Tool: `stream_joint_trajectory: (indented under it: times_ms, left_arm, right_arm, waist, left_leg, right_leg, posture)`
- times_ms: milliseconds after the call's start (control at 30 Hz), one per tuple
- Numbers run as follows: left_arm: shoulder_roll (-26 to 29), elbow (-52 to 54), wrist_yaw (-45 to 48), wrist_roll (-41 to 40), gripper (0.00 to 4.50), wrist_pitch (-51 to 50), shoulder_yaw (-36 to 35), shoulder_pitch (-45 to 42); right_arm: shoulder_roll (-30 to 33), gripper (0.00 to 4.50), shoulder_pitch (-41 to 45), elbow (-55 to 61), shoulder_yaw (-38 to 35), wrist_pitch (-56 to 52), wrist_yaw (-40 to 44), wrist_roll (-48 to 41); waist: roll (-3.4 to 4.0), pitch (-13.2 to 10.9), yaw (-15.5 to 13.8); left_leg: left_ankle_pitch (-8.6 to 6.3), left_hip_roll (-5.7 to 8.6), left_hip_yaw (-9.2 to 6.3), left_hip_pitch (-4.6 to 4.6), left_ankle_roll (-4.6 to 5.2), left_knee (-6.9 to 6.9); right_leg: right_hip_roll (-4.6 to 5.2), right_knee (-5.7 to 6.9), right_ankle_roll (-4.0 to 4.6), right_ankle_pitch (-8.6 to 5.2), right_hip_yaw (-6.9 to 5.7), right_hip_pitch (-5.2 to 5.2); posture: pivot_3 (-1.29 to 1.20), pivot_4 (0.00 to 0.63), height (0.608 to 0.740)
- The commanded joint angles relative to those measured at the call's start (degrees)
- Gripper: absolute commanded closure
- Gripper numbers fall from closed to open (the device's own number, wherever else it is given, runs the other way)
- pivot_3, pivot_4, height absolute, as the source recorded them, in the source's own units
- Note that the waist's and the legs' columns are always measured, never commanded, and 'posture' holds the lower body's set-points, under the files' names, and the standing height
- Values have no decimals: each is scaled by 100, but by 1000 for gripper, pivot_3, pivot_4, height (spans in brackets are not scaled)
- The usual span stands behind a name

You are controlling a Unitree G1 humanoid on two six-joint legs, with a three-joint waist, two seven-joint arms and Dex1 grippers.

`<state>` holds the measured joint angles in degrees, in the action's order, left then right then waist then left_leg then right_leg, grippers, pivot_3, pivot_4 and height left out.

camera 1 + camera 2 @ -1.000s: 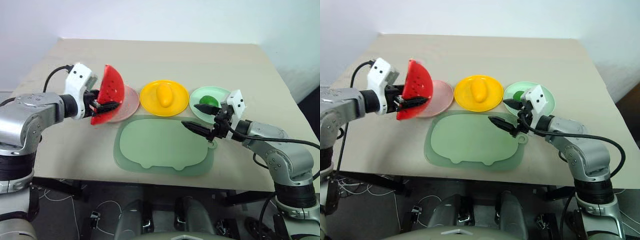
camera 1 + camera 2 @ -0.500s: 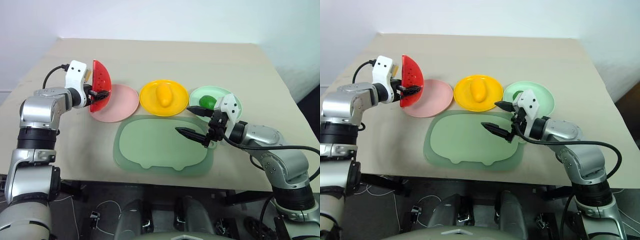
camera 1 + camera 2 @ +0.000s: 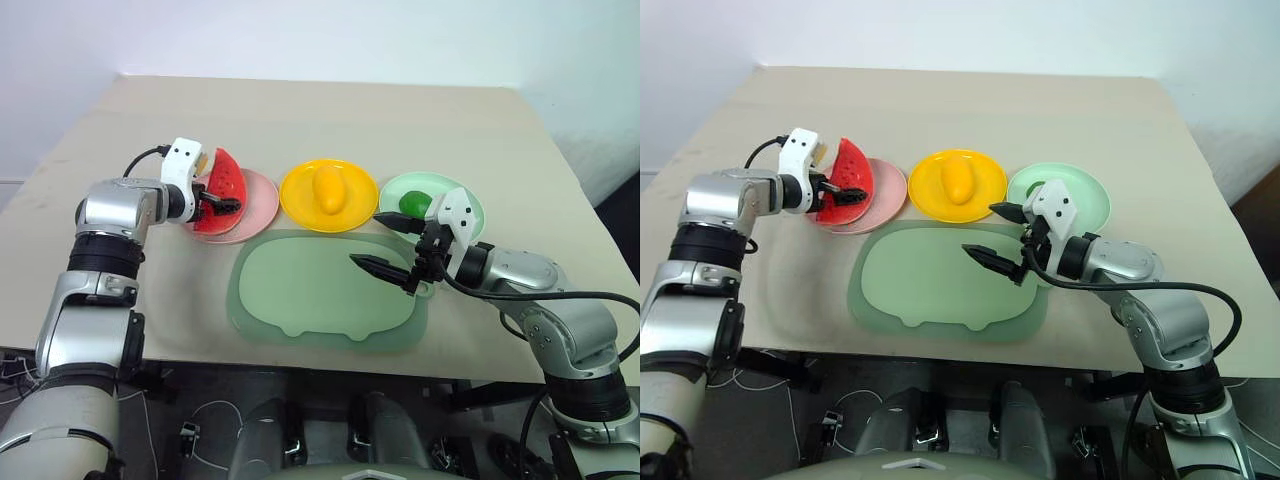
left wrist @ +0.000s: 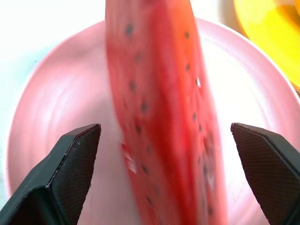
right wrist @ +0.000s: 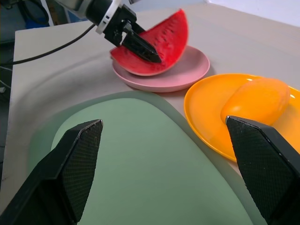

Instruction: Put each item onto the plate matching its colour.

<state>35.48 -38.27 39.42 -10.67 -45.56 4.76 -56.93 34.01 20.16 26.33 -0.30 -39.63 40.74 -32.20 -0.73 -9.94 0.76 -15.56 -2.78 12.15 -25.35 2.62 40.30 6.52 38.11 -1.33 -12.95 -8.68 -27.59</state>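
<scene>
The red watermelon wedge [image 3: 224,180] stands on its edge on the pink plate [image 3: 256,206]. My left gripper [image 4: 165,126] is open around it, with a gap between each finger and the wedge. The yellow mango [image 3: 328,187] lies on the yellow plate [image 3: 300,197]. The small dark green fruit [image 3: 413,203] sits on the mint green plate [image 3: 462,206]. My right gripper [image 3: 366,238] hangs open and holds nothing, above the right side of the tray and just in front of the green plate.
A large pale green tray [image 3: 320,295] lies bare in front of the three plates. The beige table [image 3: 330,120] has free room behind the plates and at both sides. Its front edge runs just below the tray.
My left gripper carried the watermelon forward and down to the pink plate, then opened its jaws. The wedge now rests on the plate. The right gripper has hardly moved.
</scene>
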Motion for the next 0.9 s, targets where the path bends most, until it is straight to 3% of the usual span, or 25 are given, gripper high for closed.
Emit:
stream_joint_trajectory:
  times_ms: [33, 300, 600, 667, 767, 900]
  left_arm:
    - [-6, -124, -25, 77, 15, 239, -188, -214]
    - [262, 750, 73, -81, 15, 91, -499, 68]
    - [1364, 3646, 649, -900, 15, -1218, -1183, 1458]
    - [1499, 4183, 744, -1193, 15, -1324, -1706, 1977]
    - [1158, 5086, 972, -1877, 15, -866, -2796, 2894]
    - [822, 5991, 1305, -2275, 15, -132, -3283, 4114]
  right_arm:
    - [69, 0, 83, 182, -62, 58, -8, 1]
    - [117, 0, -13, 164, -107, 120, 30, 30]
    - [129, 0, -200, 176, -193, 212, 74, 5]
    - [123, 0, -230, 150, -236, 255, 87, -6]
    - [-106, 0, -252, 90, -411, 525, 53, -122]
    - [-308, 0, -227, 20, -550, 640, 7, -268]
  waist:
    - [0, 0, 3]
    - [-1, -1, 8]
    - [-1, -1, 26]
    - [-1, -1, -23]
    - [-1, -1, 20]
    - [-3, 0, 28]
  left_leg:
    - [2, 0, 0, 0, 3, 0]
    - [7, 0, -1, -1, 13, 0]
    - [4, -3, -2, 2, 8, -2]
    - [-2, -2, -2, 4, -3, -2]
    - [-4, 3, -5, 1, -1, 2]
    - [-4, 3, -4, 5, -1, -4]
  right_leg:
    - [0, 1, 0, 0, 0, 0]
    - [0, 1, 0, 0, 0, -1]
    - [-3, 2, -1, -1, 0, 0]
    - [0, 0, 1, -2, 1, 3]
    - [9, -6, 19, -12, -1, 7]
    - [9, -3, 0, 0, -3, 8]
  posture:
    - [0, 150, 696]
    - [0, 150, 696]
    - [0, 150, 696]
    - [0, 150, 696]
    - [0, 150, 696]
    - [0, 150, 696]
